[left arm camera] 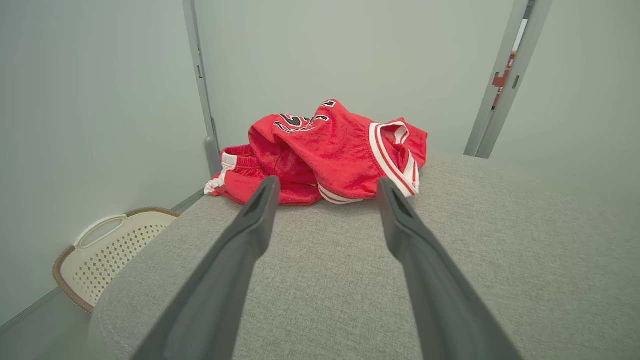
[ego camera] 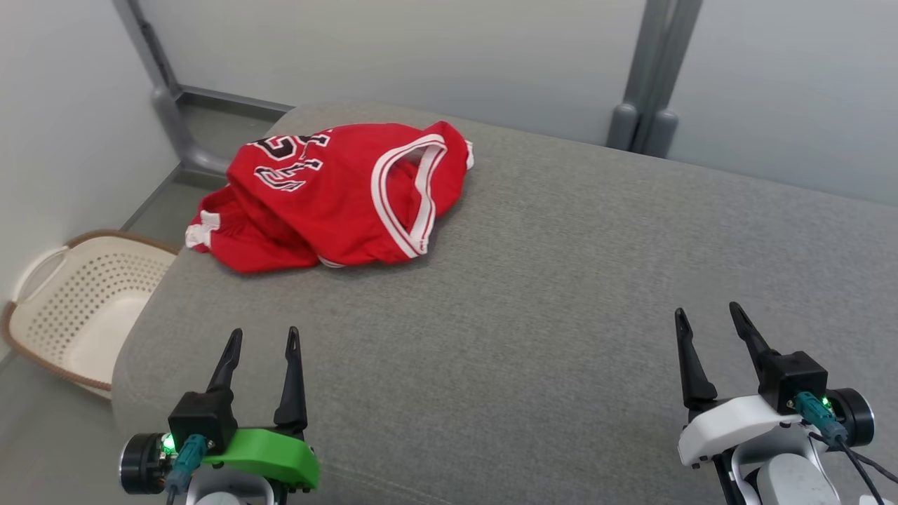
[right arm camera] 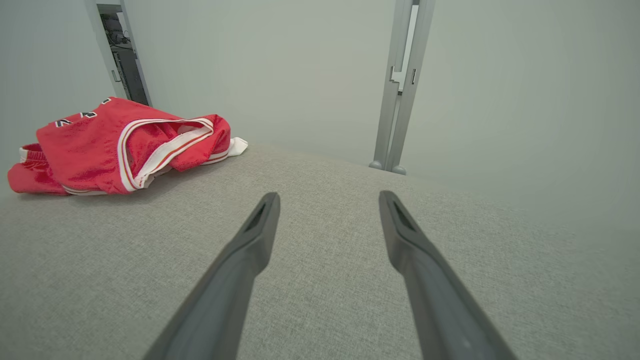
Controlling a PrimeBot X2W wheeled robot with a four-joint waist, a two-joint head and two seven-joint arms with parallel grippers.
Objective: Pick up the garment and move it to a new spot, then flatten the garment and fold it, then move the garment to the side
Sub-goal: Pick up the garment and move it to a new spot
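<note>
Your red garment (ego camera: 337, 196) lies crumpled at the far left corner of the grey fabric tabletop (ego camera: 526, 280). It is well apart from the left gripper (ego camera: 264, 331) and right gripper (ego camera: 706, 308), both with fingers spread wide over the near edge. A cream laundry basket (ego camera: 84, 294) sits on the floor beside the tabletop's left edge.

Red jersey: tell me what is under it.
The red jersey lies crumpled on the grey cushioned surface, near its far left corner. Only that grey fabric shows around its edges. Whatever sits beneath the bunched folds is covered, so I cannot tell.
</note>
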